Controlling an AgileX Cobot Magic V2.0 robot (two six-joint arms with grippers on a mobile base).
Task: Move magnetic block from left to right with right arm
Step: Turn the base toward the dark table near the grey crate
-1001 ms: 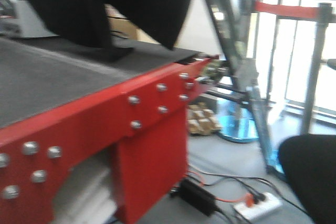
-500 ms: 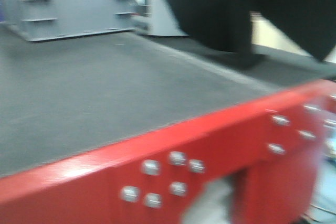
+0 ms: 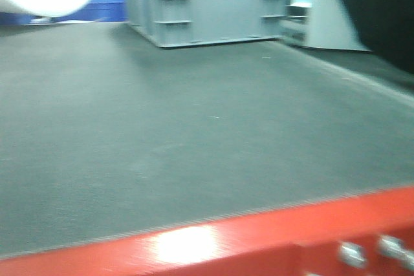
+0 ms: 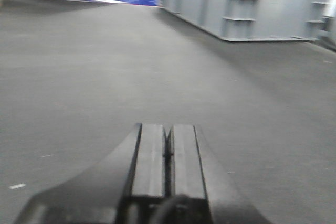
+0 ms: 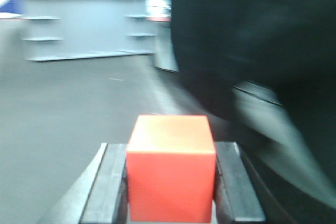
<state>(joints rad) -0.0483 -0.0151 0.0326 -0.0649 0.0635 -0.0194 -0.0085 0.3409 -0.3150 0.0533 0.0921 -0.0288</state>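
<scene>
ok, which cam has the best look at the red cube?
Right wrist view: the red cube fills the lower centre, held between the fingers of the right end effector. The front view and left wrist view show none of it, only the dark mat and a grey crate.

Red magnetic block (image 5: 170, 167) apparently held by right gripper (image 5: 171, 153).
</scene>
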